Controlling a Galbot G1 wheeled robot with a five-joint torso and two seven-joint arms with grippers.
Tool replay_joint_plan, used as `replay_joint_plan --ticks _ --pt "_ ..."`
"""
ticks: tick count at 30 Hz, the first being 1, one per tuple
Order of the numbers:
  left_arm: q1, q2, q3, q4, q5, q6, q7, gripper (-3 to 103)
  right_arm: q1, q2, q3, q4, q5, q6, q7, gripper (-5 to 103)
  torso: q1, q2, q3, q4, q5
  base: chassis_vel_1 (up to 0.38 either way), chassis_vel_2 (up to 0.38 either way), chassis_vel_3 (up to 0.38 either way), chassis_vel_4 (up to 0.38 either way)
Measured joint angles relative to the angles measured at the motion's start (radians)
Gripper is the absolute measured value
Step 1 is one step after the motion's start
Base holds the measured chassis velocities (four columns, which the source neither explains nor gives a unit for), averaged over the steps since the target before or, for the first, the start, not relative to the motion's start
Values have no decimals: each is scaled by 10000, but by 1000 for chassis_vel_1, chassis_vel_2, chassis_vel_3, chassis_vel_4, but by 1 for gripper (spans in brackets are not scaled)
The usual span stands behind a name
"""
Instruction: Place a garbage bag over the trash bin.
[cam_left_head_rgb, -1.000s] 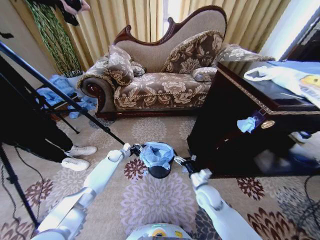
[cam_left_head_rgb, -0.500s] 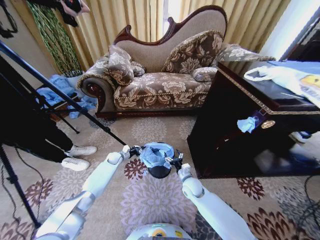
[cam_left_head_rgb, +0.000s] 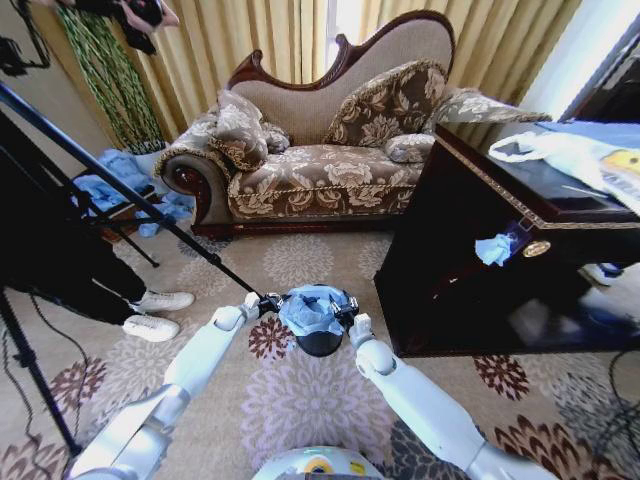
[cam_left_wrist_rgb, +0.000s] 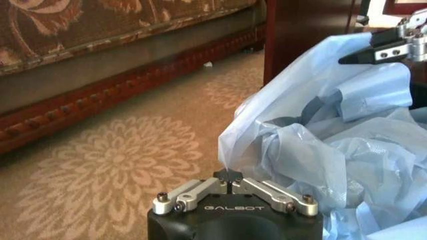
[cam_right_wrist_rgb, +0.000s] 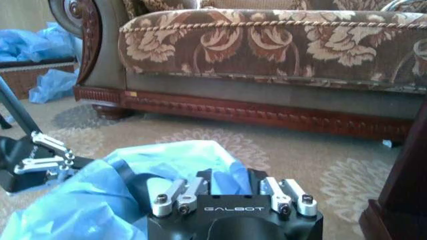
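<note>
The black trash bin stands on the patterned carpet just ahead of me, between my two arms. A crumpled pale-blue garbage bag lies bunched over its top. My left gripper is at the bag's left side. In the left wrist view the left gripper is shut on a pinch of the bag's film. My right gripper is at the bag's right edge. In the right wrist view the right gripper is open, with the bag bunched against its fingers.
A dark wooden cabinet stands close on the right, with a white bag on top. A floral sofa is behind the bin. A tripod leg and a person's shoes are to the left.
My right arm has moved down and a little left, bringing its gripper closer in at the bag's right edge. The left gripper has kept its hold in place.
</note>
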Motion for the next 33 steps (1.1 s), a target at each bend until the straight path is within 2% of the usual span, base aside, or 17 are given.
replay_joint_plan --ticks 3,4,7,8,9,23,33 --pt "-10 -46 2 30 0 -20 7 0 66 54 0 -337 -197 100 -120 24 0 0 0 -1 0 0 0 0 0" --pt "-10 -46 2 30 0 -20 7 0 66 54 0 -337 -197 100 -120 24 0 0 0 -1 0 0 0 0 0" --pt "10 -91 -28 13 1 -36 8 0 208 176 0 -704 -456 291 -194 8 0 0 0 0 1 0 0 0 0" --pt "10 -91 -28 13 1 -36 8 0 208 176 0 -704 -456 291 -194 8 0 0 0 0 1 0 0 0 0" --pt "26 -91 -41 -11 1 -37 7 0 243 190 5 -735 -490 323 -194 3 0 0 0 0 0 0 0 0 0" --pt "125 -40 -215 -304 -73 -47 -69 0 900 -17 -124 -627 -294 99 49 0 0 0 0 0 0 0 0 0 0" --pt "144 134 -226 -1479 -598 395 -142 0 1577 -412 -589 -715 137 -86 -173 0 1 0 0 -2 1 0 0 0 0"
